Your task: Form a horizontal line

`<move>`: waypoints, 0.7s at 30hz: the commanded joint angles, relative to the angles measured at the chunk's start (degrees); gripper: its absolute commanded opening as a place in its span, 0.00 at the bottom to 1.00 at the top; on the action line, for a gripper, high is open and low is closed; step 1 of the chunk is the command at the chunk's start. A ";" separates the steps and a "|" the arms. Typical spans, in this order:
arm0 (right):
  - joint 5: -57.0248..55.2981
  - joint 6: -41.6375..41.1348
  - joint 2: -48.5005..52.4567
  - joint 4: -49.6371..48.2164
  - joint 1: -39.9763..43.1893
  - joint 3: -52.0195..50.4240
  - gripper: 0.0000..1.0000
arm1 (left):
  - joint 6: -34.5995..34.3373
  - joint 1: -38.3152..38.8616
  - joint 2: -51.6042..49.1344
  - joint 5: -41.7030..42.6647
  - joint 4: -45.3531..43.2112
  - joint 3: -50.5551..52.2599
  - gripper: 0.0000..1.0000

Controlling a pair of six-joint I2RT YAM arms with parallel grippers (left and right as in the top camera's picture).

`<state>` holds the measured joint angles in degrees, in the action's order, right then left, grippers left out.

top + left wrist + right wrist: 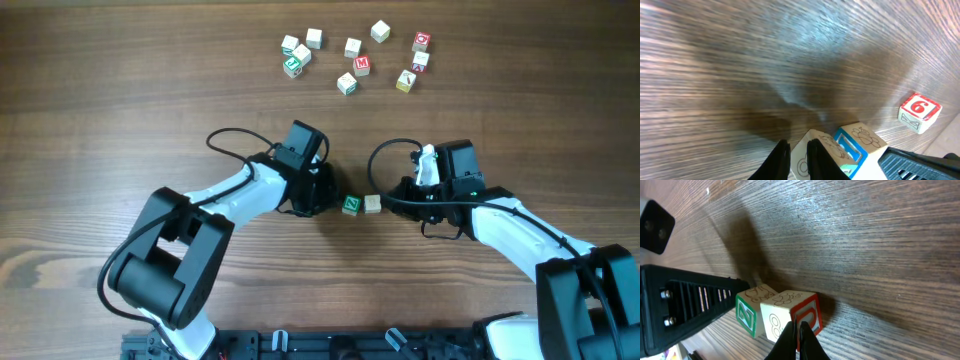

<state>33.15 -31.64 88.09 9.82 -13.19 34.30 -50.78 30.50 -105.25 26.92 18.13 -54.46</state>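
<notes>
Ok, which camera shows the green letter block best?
The right wrist view: the green letter block is close, its letter clear. Overhead it is a tiny green square beside a pale block. The left wrist view shows no green face.

Table (90,110): dark wood, visible grain, faint sheen. Blue-trimmed cube (855,145): pale wood, painted face. Left gripper (798,149): matt black plastic.

A red 6 stands on one face of a white cube (919,111). The green-faced cube (746,315) bears a letter reading Z or N. The red letter on the pale cube (790,314) beside it is partly hidden.
</notes>
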 commanded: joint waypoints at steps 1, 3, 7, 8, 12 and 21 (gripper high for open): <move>-5.70 -2.10 0.85 2.51 -0.15 -0.26 0.05 | -0.94 0.83 -1.11 0.50 -0.15 0.61 0.15; -6.36 -2.84 0.85 3.21 -0.15 -0.26 0.05 | -0.94 0.83 -1.11 0.50 -0.15 0.61 0.15; -1.92 -2.89 0.94 3.08 -1.05 -0.26 0.05 | -1.66 0.83 -1.11 0.50 -0.15 0.61 0.15; -1.79 -2.89 0.96 2.95 -1.55 -0.26 0.05 | -2.58 0.85 -1.11 0.50 -0.17 0.61 0.15; -1.75 -2.91 0.96 2.03 -3.23 -0.26 0.04 | -3.96 0.90 -1.11 0.48 -1.03 0.61 0.15; -0.87 -2.99 0.96 0.55 -4.55 -0.26 0.05 | -7.17 3.21 -1.11 -0.85 -7.21 0.61 0.18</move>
<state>30.35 -34.46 88.18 11.94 -17.10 34.11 -56.14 31.42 -105.56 25.39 12.51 -54.28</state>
